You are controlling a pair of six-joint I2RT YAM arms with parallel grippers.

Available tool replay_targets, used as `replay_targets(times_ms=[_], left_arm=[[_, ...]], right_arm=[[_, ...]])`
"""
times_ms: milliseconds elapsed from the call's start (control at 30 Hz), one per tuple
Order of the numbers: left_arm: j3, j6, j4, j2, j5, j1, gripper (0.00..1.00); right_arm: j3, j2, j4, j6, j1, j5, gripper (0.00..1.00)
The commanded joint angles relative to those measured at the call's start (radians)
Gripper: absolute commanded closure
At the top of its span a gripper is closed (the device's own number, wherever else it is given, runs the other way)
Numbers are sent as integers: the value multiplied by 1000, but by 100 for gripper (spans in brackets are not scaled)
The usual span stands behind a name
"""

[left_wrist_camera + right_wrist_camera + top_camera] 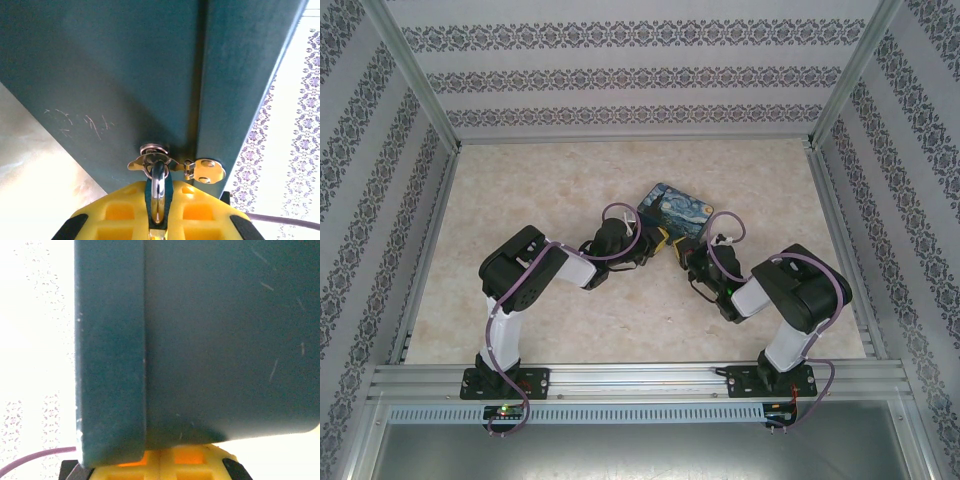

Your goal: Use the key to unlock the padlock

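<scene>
Left gripper (158, 222): clamped on the padlock (158, 187) shackle, just ahead at the hasp (200, 170).
Right gripper (159, 467): pads together against the box (225, 340); key held, cannot tell.
Risk: tugging the padlock could drag the box.

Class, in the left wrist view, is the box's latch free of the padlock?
No, the padlock is hooked through the latch on the teal box.
</scene>
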Motion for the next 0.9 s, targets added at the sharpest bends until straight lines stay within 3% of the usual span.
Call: replay_targets(times_ms=[0, 433, 667, 867], left_arm=[[22, 12, 23, 21, 150, -80, 100], [17, 51, -51, -11, 135, -82, 100], [22, 96, -122, -29, 128, -83, 100], [34, 164, -209, -51, 110, -85, 100]], right_arm=[[76, -10, 150, 8, 48, -45, 100], [55, 2, 150, -227, 9, -124, 100], [67, -6, 149, -241, 9, -129, 100], [74, -40, 150, -161, 21, -96, 100]])
